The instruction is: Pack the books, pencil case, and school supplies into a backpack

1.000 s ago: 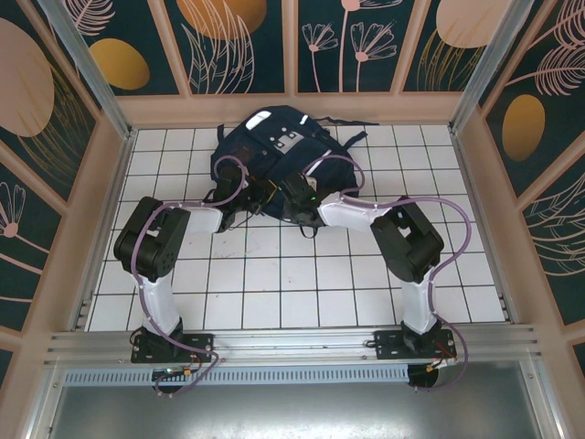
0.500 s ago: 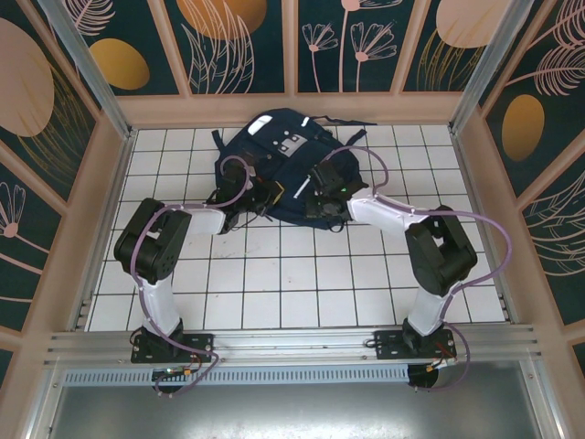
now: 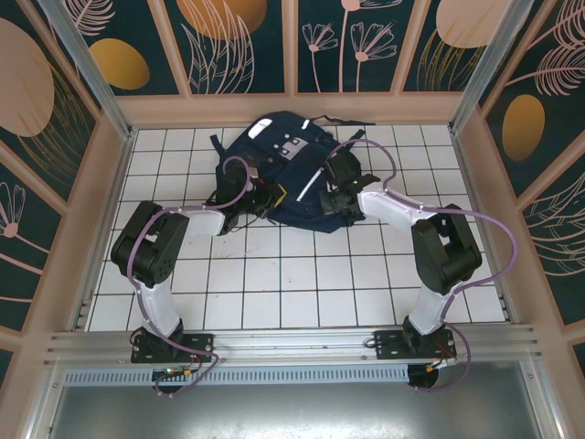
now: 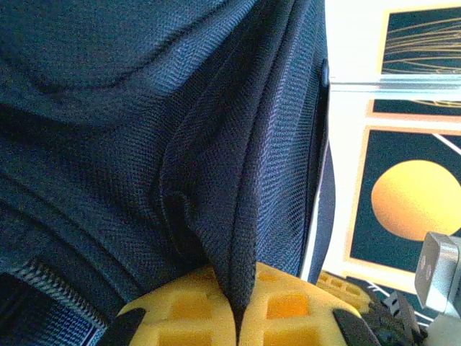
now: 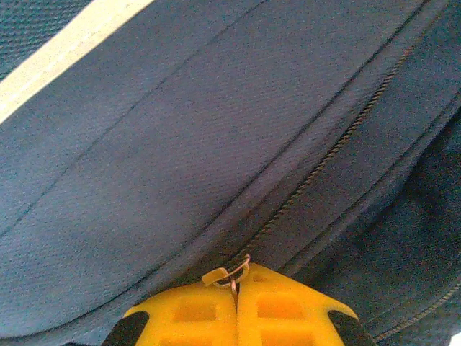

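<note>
The navy backpack [image 3: 291, 139] lies at the back middle of the tiled table, its white stripes and grey patch facing up. My left gripper [image 3: 277, 195] is at its near left edge, its yellow fingers [image 4: 180, 313] shut on a fold of the backpack's fabric [image 4: 241, 238]. My right gripper [image 3: 324, 190] is at the near right side, shut on the metal zipper pull [image 5: 232, 274] at the end of a zipper line [image 5: 324, 162]. The books, pencil case and school supplies are out of view.
White tiles [image 3: 292, 274] stretch bare between the backpack and the arm bases. Patterned walls [image 3: 82, 183] close in the left, back and right sides. An aluminium rail [image 3: 292, 343] runs along the near edge.
My right gripper has travelled to the right and farther back along the backpack with the zipper pull in it. The backpack's near edge has spread rightward. The left gripper has barely moved.
</note>
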### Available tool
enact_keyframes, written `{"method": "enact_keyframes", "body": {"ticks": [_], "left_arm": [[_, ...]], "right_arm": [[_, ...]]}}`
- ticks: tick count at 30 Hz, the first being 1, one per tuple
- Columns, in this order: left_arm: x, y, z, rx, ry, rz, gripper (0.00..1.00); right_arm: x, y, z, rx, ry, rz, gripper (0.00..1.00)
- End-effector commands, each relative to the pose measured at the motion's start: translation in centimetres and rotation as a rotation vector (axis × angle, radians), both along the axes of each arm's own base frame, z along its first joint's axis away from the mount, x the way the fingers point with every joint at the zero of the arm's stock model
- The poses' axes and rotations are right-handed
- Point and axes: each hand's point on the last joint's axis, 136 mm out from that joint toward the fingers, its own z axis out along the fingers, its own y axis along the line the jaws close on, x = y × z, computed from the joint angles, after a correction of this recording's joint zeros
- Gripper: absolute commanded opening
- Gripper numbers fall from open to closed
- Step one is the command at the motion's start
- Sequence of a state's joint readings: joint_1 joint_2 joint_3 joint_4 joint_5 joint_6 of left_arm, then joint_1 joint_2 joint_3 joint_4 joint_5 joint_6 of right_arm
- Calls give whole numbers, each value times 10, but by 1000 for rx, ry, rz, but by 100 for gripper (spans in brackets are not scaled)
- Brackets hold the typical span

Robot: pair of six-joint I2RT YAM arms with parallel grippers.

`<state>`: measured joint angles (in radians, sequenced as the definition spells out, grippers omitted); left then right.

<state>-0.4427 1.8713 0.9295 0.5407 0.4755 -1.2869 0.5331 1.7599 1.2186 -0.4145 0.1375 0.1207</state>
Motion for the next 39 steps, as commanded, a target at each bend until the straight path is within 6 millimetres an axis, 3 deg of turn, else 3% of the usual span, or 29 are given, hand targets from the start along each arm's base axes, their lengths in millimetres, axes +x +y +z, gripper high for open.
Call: {"method": "enact_keyframes", "body": {"ticks": [1,5,9,16,18,20,23,26,31,32,36,39], "left_arm": [[-2,4,32,-6,-86,-48,0],[-6,6,30,70,-105,-100,0],[4,1,29,99,-118,-138,2],[30,-3,19,171,-129,-155,9],[39,-2,19,199,-131,-158,25],[43,0,25,196,-134,-159,52],[39,15,38,199,-152,-120,73],[28,32,45,216,-144,-91,77],[-2,39,42,190,-58,-102,76],[-9,40,50,179,-63,-100,76],[-27,36,46,108,2,-98,75],[-39,26,30,76,66,-116,75]], "right_arm": [[25,-75,20,-181,-94,-160,0],[18,-65,19,-122,-66,-133,0],[-14,-35,16,-16,0,-81,0],[-89,52,31,328,115,51,0],[-98,77,39,442,128,89,0],[-99,101,47,553,121,119,0],[-92,127,51,649,133,151,0],[-84,145,52,672,121,182,0],[-73,161,46,672,131,204,0],[-72,163,46,674,131,209,0],[-72,170,52,695,112,230,0],[-77,176,63,745,106,257,0]]}}
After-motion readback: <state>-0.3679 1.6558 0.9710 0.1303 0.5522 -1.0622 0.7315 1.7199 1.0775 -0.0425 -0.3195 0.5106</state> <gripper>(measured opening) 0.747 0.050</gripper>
